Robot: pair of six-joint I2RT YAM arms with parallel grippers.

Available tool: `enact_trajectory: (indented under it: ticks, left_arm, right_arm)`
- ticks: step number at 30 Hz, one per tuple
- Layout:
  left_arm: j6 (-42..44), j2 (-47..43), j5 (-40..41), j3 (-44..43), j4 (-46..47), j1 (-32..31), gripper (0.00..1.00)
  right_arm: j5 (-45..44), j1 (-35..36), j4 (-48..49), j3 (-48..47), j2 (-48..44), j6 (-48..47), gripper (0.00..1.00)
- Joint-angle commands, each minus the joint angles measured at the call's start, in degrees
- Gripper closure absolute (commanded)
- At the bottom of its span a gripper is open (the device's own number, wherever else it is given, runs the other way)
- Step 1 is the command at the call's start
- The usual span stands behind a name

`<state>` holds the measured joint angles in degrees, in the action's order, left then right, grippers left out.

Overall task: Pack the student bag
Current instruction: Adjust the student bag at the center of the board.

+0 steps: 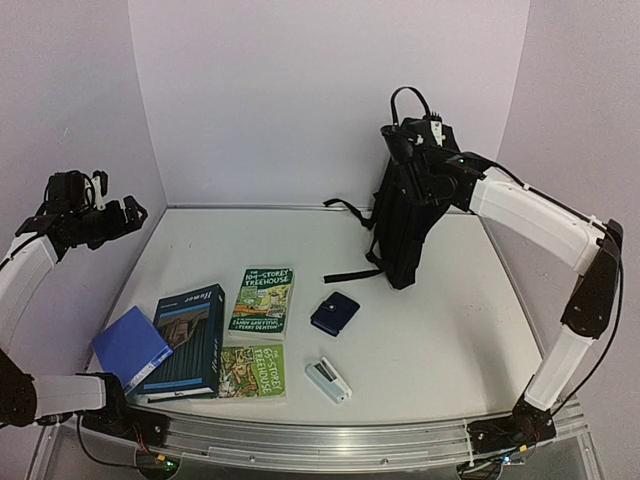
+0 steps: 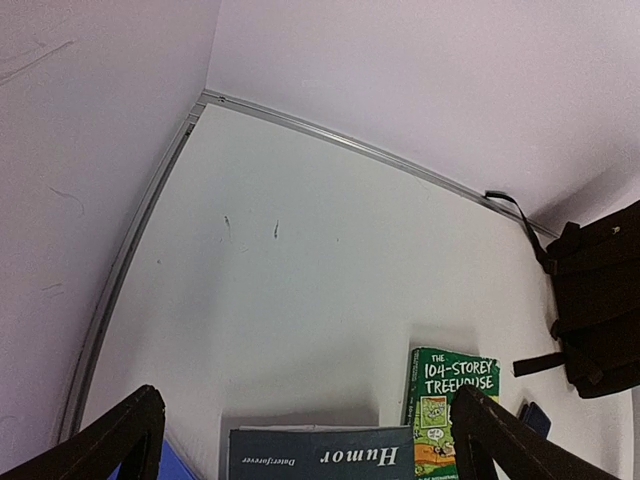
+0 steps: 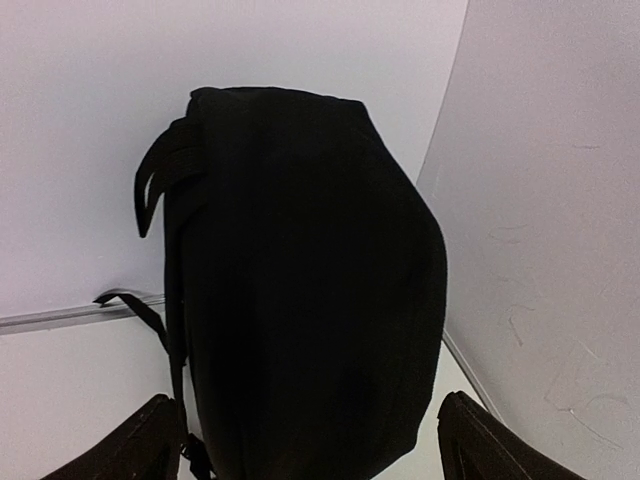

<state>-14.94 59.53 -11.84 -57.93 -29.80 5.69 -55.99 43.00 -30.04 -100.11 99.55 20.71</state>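
Observation:
The student bag is a large black backpack standing upright at the back right of the table, with its straps trailing to the left. My right gripper is at the bag's top. In the right wrist view the bag fills the space between the wide-apart fingers, and the gripper is open around it. My left gripper hangs raised at the far left, open and holding nothing. From the left wrist, that gripper looks down on the books, with the bag at the right edge.
On the front left of the table lie a dark "Humor" book, a blue notebook and two green Treehouse books. A dark-blue wallet and a small white device lie near the middle. Walls close in the sides and back.

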Motion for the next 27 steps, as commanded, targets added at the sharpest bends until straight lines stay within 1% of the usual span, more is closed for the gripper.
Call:
enact_trajectory:
  ticks: [1,5,8,9,12,13,15,20,24,27]
  left_arm:
    - [0.1,-1.6,-1.1,-0.1,1.8,0.2,0.00]
    - [0.0,-1.4,-1.3,0.0,1.8,0.2,0.00]
    - [-0.2,-1.0,-1.8,0.1,1.9,0.2,0.00]
    - [-0.3,-1.0,-2.0,0.2,1.9,0.2,0.00]
    - [-0.4,-0.6,-2.4,0.2,2.0,0.1,0.00]
    - [-0.4,-0.4,-2.4,0.2,2.0,0.2,0.00]
    - [-0.4,-0.3,-2.6,0.1,2.0,0.2,0.00]
    - [-0.1,0.0,-3.2,0.1,2.1,0.2,0.00]
    - [-0.1,0.1,-3.3,0.1,2.1,0.2,0.00]
    - [-0.2,0.1,-3.5,0.1,2.1,0.2,0.00]
  right_arm:
    - [-5.4,-0.1,-1.8,-3.5,2.4,2.0,0.12]
    - [-7.4,-0.3,-1.9,-5.5,6.6,1.7,0.14]
    - [-8.6,-0.8,-1.9,-6.7,8.7,2.4,0.21]
    - [-8.7,-1.0,-1.8,-7.0,8.9,2.7,0.25]
    - [-7.9,-1.2,-1.9,-8.1,8.7,3.1,0.50]
    - [-6.7,-1.2,-1.9,-8.5,8.3,3.2,0.59]
    - [-3.1,-1.2,-1.9,-9.1,6.8,3.4,0.73]
    - [9.4,-1.2,-1.2,-9.1,1.0,3.5,0.99]
    - [19.5,-1.2,1.1,-7.4,-6.2,4.1,1.00]
    - [22.6,-1.2,1.6,-5.4,-11.1,5.4,1.00]
